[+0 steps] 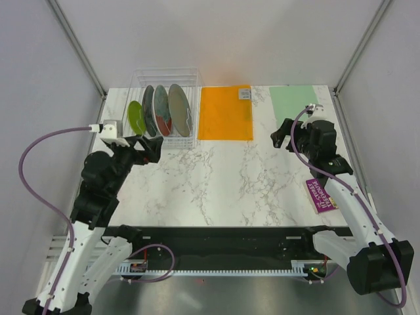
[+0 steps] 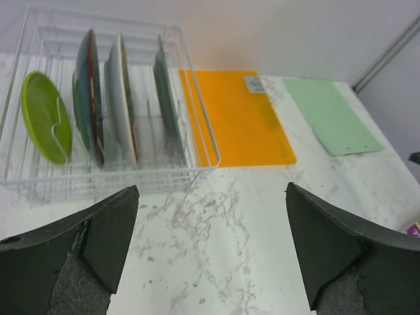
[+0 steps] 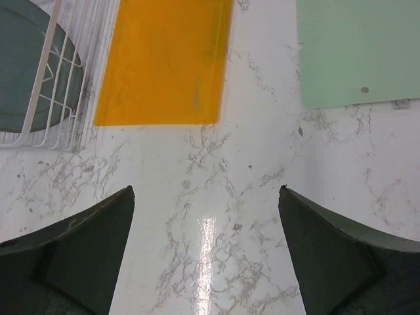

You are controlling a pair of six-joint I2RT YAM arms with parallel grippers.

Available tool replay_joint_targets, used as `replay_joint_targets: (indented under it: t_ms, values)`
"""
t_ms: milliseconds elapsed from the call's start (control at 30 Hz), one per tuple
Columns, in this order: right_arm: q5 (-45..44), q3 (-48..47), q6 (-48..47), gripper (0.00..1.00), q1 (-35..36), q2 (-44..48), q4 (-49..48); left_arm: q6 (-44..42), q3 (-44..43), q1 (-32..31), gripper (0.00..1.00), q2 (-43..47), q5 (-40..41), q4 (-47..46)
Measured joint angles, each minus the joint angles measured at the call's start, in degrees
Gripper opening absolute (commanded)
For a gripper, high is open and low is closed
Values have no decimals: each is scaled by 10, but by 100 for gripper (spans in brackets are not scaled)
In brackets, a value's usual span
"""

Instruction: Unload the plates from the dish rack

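Glazed, by the sheen: four plates stand on edge in the dish rack (image 2: 105, 182), upper left of the top view, on the marble-patterned tabletop (image 1: 216, 184). None is out yet.

Order across the frame, left to right: lime-green plate (image 2: 42, 121), dark teal plate (image 2: 85, 92), red floral plate (image 2: 118, 98), grey-green plate (image 2: 167, 98). The last sits nearest the orange mat (image 1: 225, 113), which lies just beside the rack.

Orientation: the row runs left to right; each disc's plane runs bottom to top of the frame, so thin edges face the arms and upper rims stand free above the bars.

Handling (judgement): stiff, slick, probably chippable, moderate weight. Pinch across the thickness at the top rim and lift straight up out of the slot — a sideways pull would catch the bars.

Left end effector (image 2: 210, 190): spread wide, empty, hovering just before the rack's near side. Right end effector (image 3: 205, 193): also wide apart, empty, over bare tabletop between the orange mat and the green mat (image 1: 293, 102).
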State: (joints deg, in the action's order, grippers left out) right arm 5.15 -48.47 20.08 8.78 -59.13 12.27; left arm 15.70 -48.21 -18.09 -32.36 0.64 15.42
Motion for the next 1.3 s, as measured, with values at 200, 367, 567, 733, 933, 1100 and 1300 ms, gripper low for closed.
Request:
replay_joint_targets:
  t_ms: [200, 367, 567, 733, 933, 1100, 1300]
  values:
    - [-28, 4, 24, 98, 0, -4, 23, 26, -16, 0, 100, -92, 49, 56]
    - [-77, 10, 47, 98, 0, -10, 29, 33, -54, 4, 100, -158, 66, 61]
    - [-94, 7, 46, 98, 0, -52, 34, 27, -139, 4, 94, -298, 63, 1]
    - [-99, 6, 36, 98, 0, -64, 38, 14, -158, 4, 91, -397, 82, -65]
    - [-120, 4, 25, 98, 0, -65, 41, -19, -220, 3, 87, -525, 136, -114]
    - [-136, -1, 19, 98, 0, -81, 41, -37, -268, -1, 80, -589, 178, -146]
    - [-146, -1, 10, 98, 0, -95, 43, -51, -304, -13, 60, -657, 224, -180]
